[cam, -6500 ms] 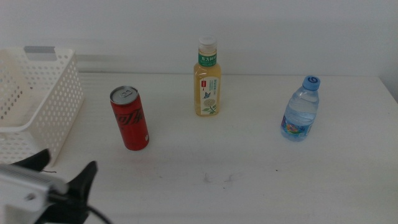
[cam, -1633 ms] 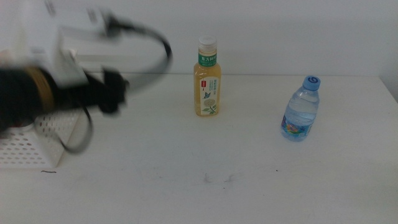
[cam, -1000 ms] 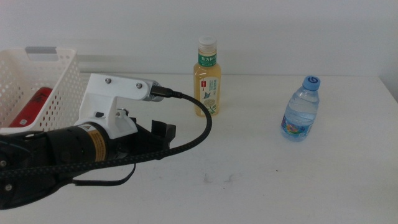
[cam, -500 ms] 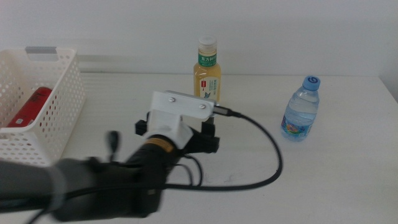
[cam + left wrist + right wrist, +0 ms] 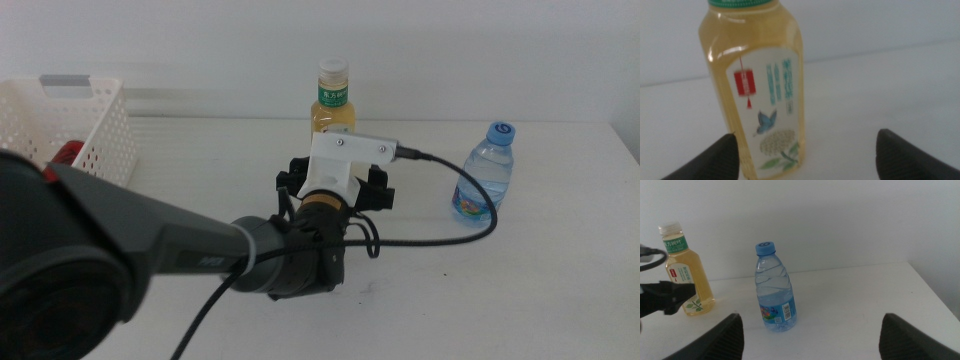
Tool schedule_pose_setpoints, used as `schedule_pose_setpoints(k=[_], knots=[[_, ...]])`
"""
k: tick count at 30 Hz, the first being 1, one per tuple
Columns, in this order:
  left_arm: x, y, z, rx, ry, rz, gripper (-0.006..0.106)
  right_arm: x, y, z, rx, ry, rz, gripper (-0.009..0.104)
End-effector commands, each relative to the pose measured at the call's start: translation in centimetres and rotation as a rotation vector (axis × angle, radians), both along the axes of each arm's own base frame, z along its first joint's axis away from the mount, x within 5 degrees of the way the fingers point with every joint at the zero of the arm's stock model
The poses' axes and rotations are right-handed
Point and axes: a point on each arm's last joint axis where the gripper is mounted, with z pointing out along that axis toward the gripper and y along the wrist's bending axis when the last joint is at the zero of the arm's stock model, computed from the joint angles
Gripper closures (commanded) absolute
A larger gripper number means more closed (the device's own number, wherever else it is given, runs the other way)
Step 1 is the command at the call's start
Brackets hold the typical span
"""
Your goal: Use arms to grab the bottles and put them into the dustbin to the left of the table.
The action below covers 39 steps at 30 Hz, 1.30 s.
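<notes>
Yellow tea fills the bottle point(image 5: 757, 95) that the left gripper point(image 5: 805, 155) is now facing, and I judge that the step in hand is the approach to this tea bottle. In the middle view the left arm point(image 5: 150, 255) comes in from the left side and reaches across the table point(image 5: 520, 290), with its white wrist housing just in front of the bottle, so only the cap and the upper part of the bottle show above it. In the left wrist view the two dark jaws stand wide apart and hold nothing; the bottle is upright and sits close to one jaw, not in the middle of the gap, and I cannot tell if it touches that jaw. The next move probably calls for shifting the gripper sideways so the bottle is centred, moving forward around its body, and then closing on it before the carry to the dustbin point(image 5: 85, 125) at the left edge of the table. Something red point(image 5: 66, 152) shows inside the dustbin, most likely the cola can. The small water bottle point(image 5: 484, 175) with a blue cap stands upright well apart to the right, untouched. The right gripper point(image 5: 810, 330) waits on that side with its jaws spread and empty, looking toward the water bottle.
</notes>
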Motion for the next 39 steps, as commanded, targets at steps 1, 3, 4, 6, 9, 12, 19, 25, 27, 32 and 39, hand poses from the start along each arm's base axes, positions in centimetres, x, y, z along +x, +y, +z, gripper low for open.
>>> schedule_pose_setpoints(k=[1,3,4,6,9,12,19,25,27,32,39], knots=[[1.2,-0.1,-0.2,-0.019,-0.020,0.047,0.007,0.0,-0.1,0.0,-0.016,-0.013,-0.008,0.004],[2.0,0.1,-0.8,-0.016,-0.018,0.062,0.007,0.0,-0.1,0.0,-0.016,-0.013,-0.008,0.004],[2.3,0.2,-1.1,-0.014,-0.017,0.069,0.007,0.0,-0.1,0.0,-0.016,-0.013,-0.008,0.004],[2.9,0.4,-1.2,-0.011,-0.028,0.077,0.007,0.0,-0.1,0.0,-0.016,-0.013,-0.008,0.004],[3.9,0.8,-1.7,-0.010,-0.025,0.091,0.007,0.0,-0.1,0.0,-0.016,-0.013,-0.008,0.004],[5.3,1.0,-2.0,-0.013,-0.034,0.092,0.007,0.0,-0.1,0.0,-0.016,-0.013,-0.008,0.004],[7.8,0.4,-2.7,-0.033,-0.024,0.093,0.007,0.0,-0.1,0.0,-0.016,-0.013,-0.008,0.004],[9.7,0.7,-3.6,-0.037,-0.033,0.105,0.007,0.0,-0.1,0.0,-0.016,-0.013,-0.008,0.004],[10.2,0.7,-4.1,-0.039,-0.026,0.109,0.010,0.0,-0.1,0.0,-0.016,-0.013,-0.008,0.004],[10.5,0.9,-4.5,-0.036,-0.023,0.124,0.043,0.0,-0.1,0.0,-0.016,-0.013,-0.008,0.004],[7.9,2.2,1.9,0.097,-0.020,0.195,0.102,0.0,-0.1,0.0,-0.016,-0.013,-0.008,0.004]])
